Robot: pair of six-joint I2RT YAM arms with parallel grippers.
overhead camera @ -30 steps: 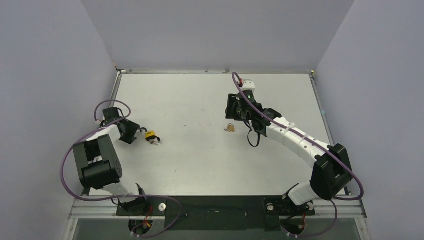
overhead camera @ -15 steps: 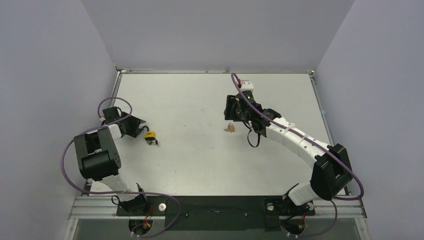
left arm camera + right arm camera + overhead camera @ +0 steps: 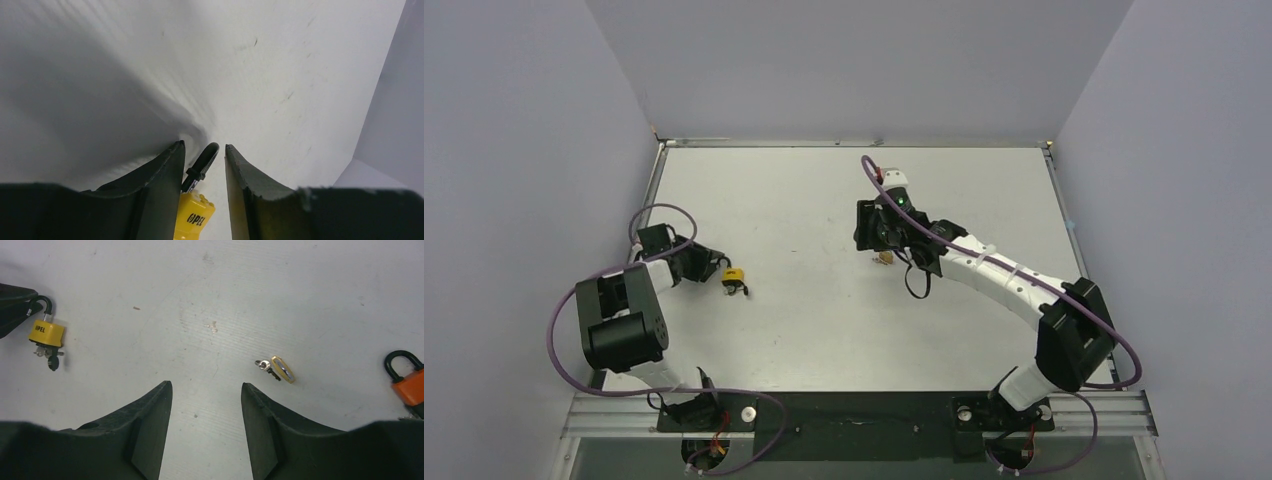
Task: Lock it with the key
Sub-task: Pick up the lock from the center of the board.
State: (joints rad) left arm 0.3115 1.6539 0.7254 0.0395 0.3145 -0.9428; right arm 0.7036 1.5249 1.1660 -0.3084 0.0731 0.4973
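Observation:
A yellow padlock (image 3: 735,276) with a black shackle lies on the table at the left. In the right wrist view (image 3: 46,333) a dark-headed key sticks out of its bottom. My left gripper (image 3: 713,268) is open and low on the table. In the left wrist view (image 3: 204,145) the jaws straddle the shackle (image 3: 202,162), which touches the left finger and is apart from the right one. A loose gold-headed key (image 3: 277,369) lies mid-table, also visible from above (image 3: 884,257). My right gripper (image 3: 206,385) is open and empty, above the table just left of that key.
An orange padlock (image 3: 409,385) with a black shackle lies at the right edge of the right wrist view, beyond the loose key. The left wall (image 3: 544,200) stands close behind the left arm. The white table (image 3: 804,320) stretches between the two arms.
My left gripper has swung round onto the yellow padlock's shackle, and the padlock has shifted slightly right. My right gripper has moved left, past the loose key.

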